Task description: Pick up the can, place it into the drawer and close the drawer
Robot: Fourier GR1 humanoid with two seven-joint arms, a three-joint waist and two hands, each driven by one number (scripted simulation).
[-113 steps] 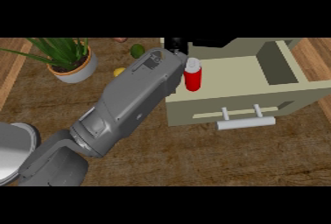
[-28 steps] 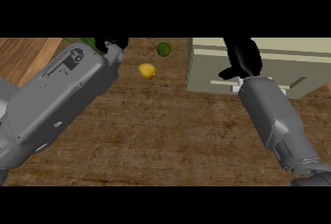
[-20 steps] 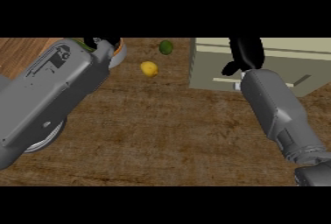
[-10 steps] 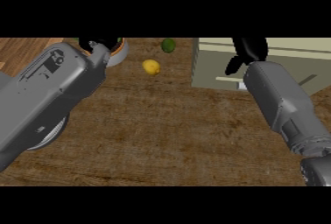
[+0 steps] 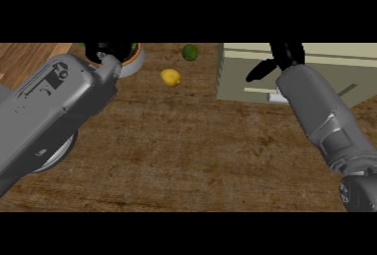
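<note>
Nearest, two grey forearms cross the wooden counter (image 5: pixel 191 149). Farther, a lemon (image 5: pixel 171 77) and a lime (image 5: pixel 190 52) lie apart. The left hand (image 5: pixel 106 50) is at the top edge; whether its fingers are open cannot be told. The right hand (image 5: pixel 283 57), fingers spread open, holding nothing, rests on the drawer (image 5: pixel 254 69) front. The can is not visible, probably inside. Such a can seems light, stiff and smooth, best taken around its middle.

There are no words, numbers or signs to read here. The left forearm (image 5: pixel 52 109) has some small dark marks on its grey cover, but they are not letters. The drawer (image 5: pixel 309 69) front is plain too.
</note>
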